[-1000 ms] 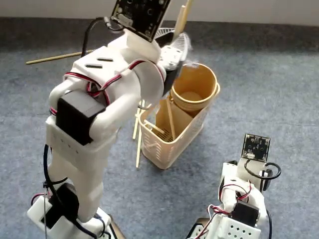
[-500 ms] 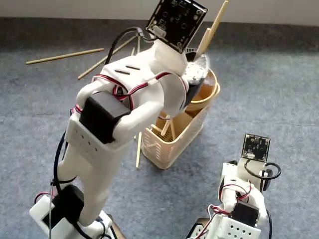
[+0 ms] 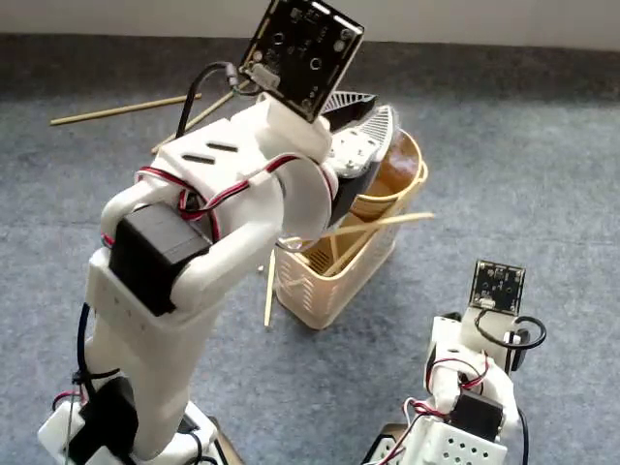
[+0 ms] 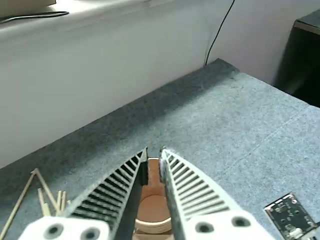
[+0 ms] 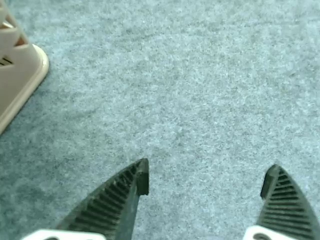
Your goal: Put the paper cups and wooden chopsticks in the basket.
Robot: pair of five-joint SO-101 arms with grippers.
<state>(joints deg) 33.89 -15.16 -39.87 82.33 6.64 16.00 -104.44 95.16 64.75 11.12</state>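
The basket [image 3: 327,291] is cream with a slotted lattice, the paper cup [image 3: 399,174] tan, the chopsticks [image 3: 383,224] pale wood, the worktop [image 3: 528,165] speckled blue-grey, the left fingers [image 4: 112,187] ribbed white, the right fingers [image 5: 117,195] ribbed black, and the left arm [image 3: 247,189] white with black motors and red wires.

chopsticks [image 3: 389,224] across basket [image 3: 327,294] mouth

The left arm [image 3: 223,203] covers part of the basket [image 3: 329,286] and paper cup [image 3: 397,170] (right wrist view's edge crops the basket too).

Grey carpet [image 3: 542,174], white wall [image 4: 100,60], thin black cable [image 4: 218,26] down it
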